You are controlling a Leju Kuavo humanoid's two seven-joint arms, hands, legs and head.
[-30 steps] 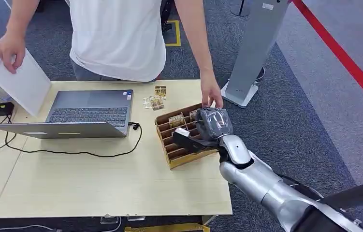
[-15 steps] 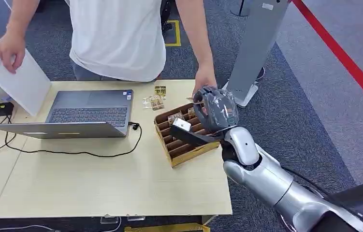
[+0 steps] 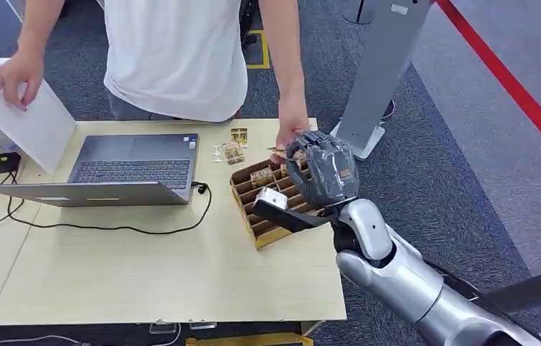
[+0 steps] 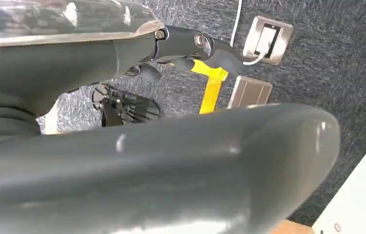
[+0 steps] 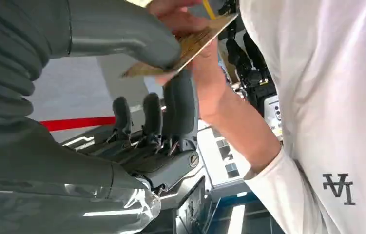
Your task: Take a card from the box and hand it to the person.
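One brown slotted box sits on the table, a few cards upright in its far slots; two more loose cards lie beyond it. The right hand pinches one card between thumb and fingers above the box, and a person's hand touches that card too; the left hand hangs with fingers curled, holding nothing.

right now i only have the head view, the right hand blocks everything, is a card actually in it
Observer: Yes. In the right wrist view the right hand pinches a tan card between thumb and a finger.
Operator: is the person on it yet
Observer: The person's hand has fingers on the card's far end, above and below it.
Operator: and my left hand
Observer: The left hand hangs over dark carpet beside a floor socket, fingers curled, holding nothing.
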